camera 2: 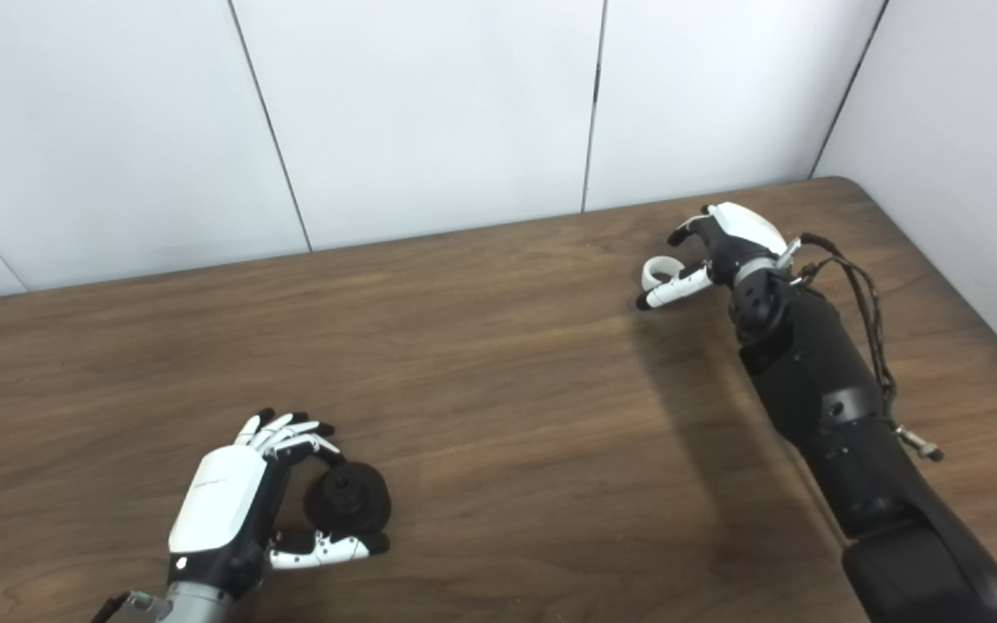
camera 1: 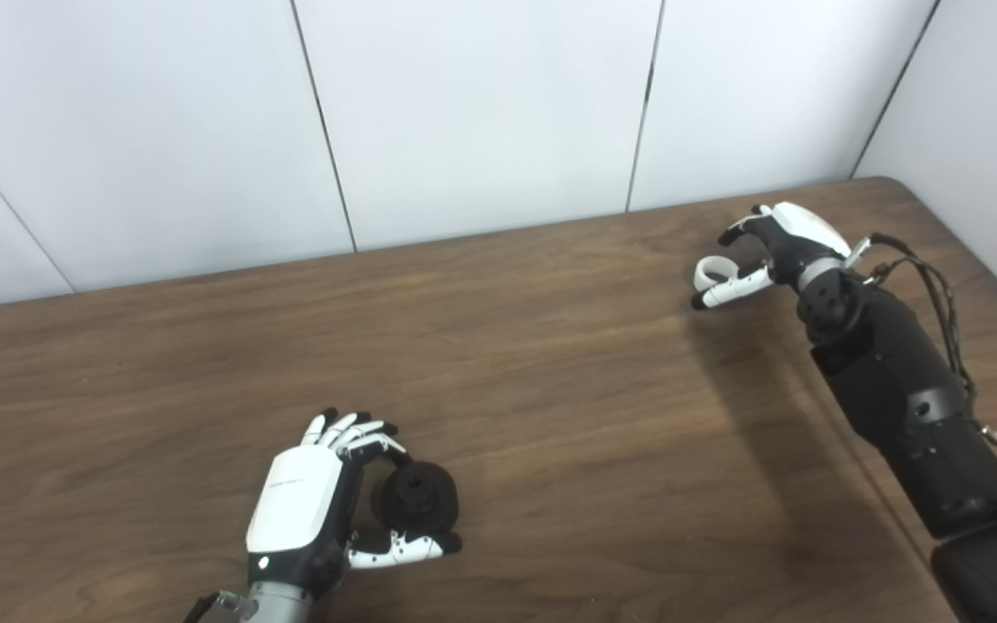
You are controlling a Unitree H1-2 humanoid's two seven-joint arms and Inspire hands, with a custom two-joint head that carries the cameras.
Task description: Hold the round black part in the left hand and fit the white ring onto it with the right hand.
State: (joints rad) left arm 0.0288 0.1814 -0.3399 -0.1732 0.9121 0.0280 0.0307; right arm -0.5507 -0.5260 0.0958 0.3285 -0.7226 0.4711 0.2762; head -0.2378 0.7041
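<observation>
While nothing is fitted together yet, both halves of the job look set up, so I'd call it somewhere around the early-middle of the task. Starting on the left: the left hand (camera 1: 308,510) sits low near the front edge of the wooden table (camera 1: 550,389), back of the hand facing up, fingers (camera 1: 351,433) curled over the far side of the round black part (camera 1: 417,497) and the thumb stretched along its near side. So it's cupping that part, though I can't tell if the part is lifted or just resting on the tabletop with the hand wrapped round it. It looks like a chunky disc with a raised hub in the middle, which is presumably where the ring goes.

The middle of the table is just bare wood between the two hands, and they're well apart.

Over on the right, far back near the wall, the right hand (camera 1: 775,247) is reached out on a long extended arm, wrist bent toward the centre. It's not yet pinching the white ring (camera 1: 711,272) between its open thumb and fingers, ring sticking out on the left side of the hand.

What's left, as I read it: pinch the ring, bring it across to the black part, line it up over the hub, and press it on.
</observation>
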